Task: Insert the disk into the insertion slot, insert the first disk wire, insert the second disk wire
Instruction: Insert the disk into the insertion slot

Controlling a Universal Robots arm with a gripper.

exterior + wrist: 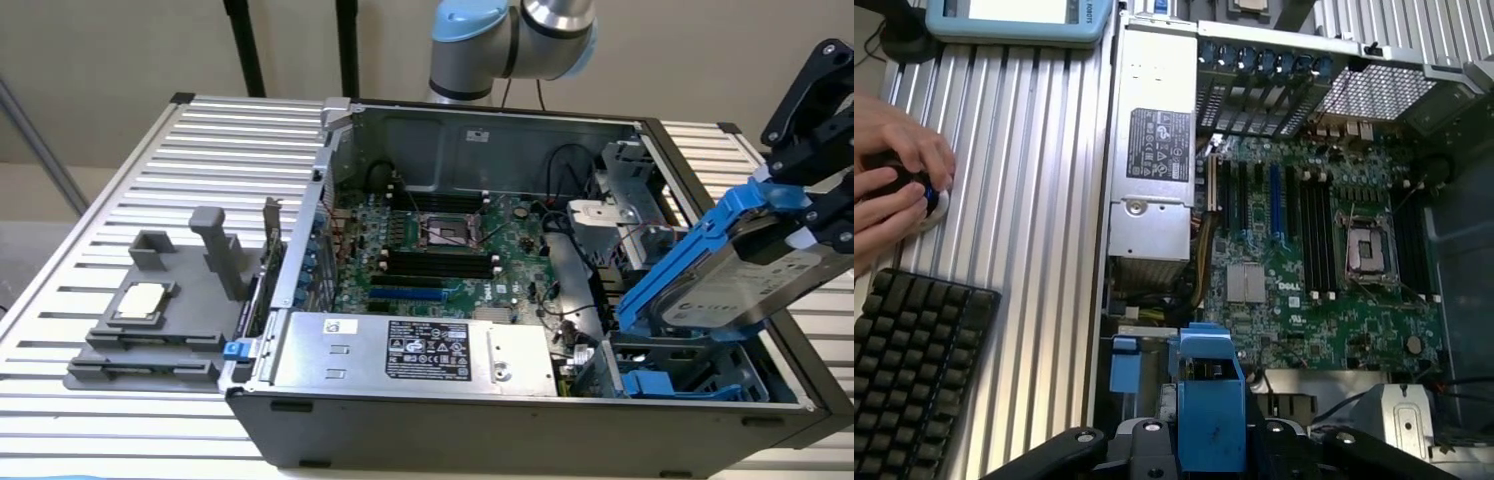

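At three o'clock of the computer case (534,425) in the exterior view, the hand (807,205) is clamped on the disk (747,275), tilted and apparently clear above the insertion slot (687,365) at its seven o'clock, where a skewed entry could jam it against the blue rails (657,385).

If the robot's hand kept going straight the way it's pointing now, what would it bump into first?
Probably the insertion slot, the blue-railed bay below. The hand grips the disk tilted above it, so the disk's lower edge would likely touch the slot first, though depth is unclear.
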